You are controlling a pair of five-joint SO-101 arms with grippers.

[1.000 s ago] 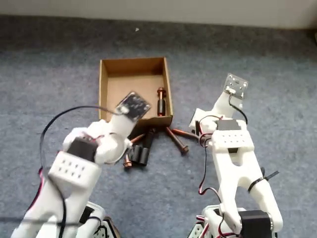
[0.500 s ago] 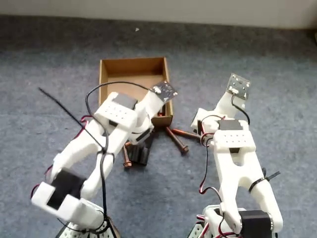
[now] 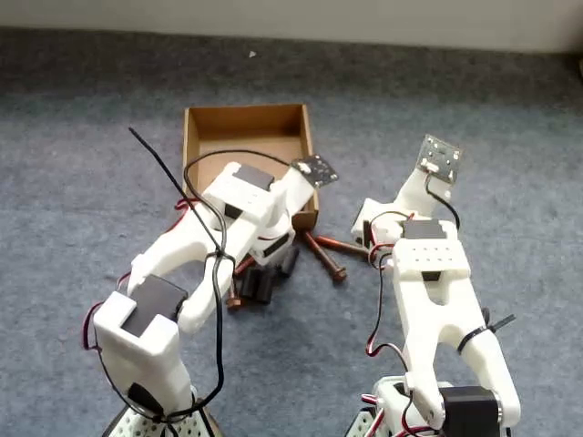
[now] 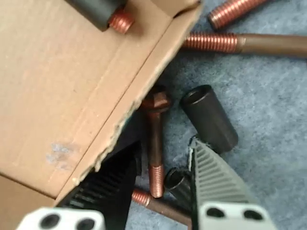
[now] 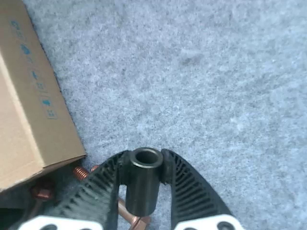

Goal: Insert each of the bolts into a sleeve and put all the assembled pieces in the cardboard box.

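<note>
Copper-coloured and threaded at the tip, the bolt (image 4: pixel 154 129) lies on the carpet just off the near right corner of the cardboard box (image 4: pixel 48 86), with its hex head next to the box wall. It looks like a stiff, solid metal piece, dense for its size and apt to roll. The smooth shank may slip against ribbed fingers, so I judge the best hold to be across the plain shank close behind the head. That leaves the threaded end free to enter a bore.

The left gripper (image 4: pixel 165 148) hangs right above the bolt with its jaws spread, one on either side of the shank and not touching it. The dark jaw sits close to the torn cardboard edge, which could hinder a clean closing. Just beside the bolt, on the side away from the box, lies a loose black sleeve (image 4: pixel 208 117), and a second sleeve (image 4: pixel 177 182) lies near the threaded tip. More bolts (image 3: pixel 325 255) lie farther right.

Inside the box rests one assembled piece (image 4: pixel 103 12). To the right of the box the right gripper (image 5: pixel 144 160) pinches another sleeve (image 5: pixel 142 187) by its sides, open bore facing outward. This sleeve looks rigid and smooth-walled, and it should tolerate a firm squeeze. Grey-blue carpet (image 3: pixel 474 100) lies under everything.
</note>
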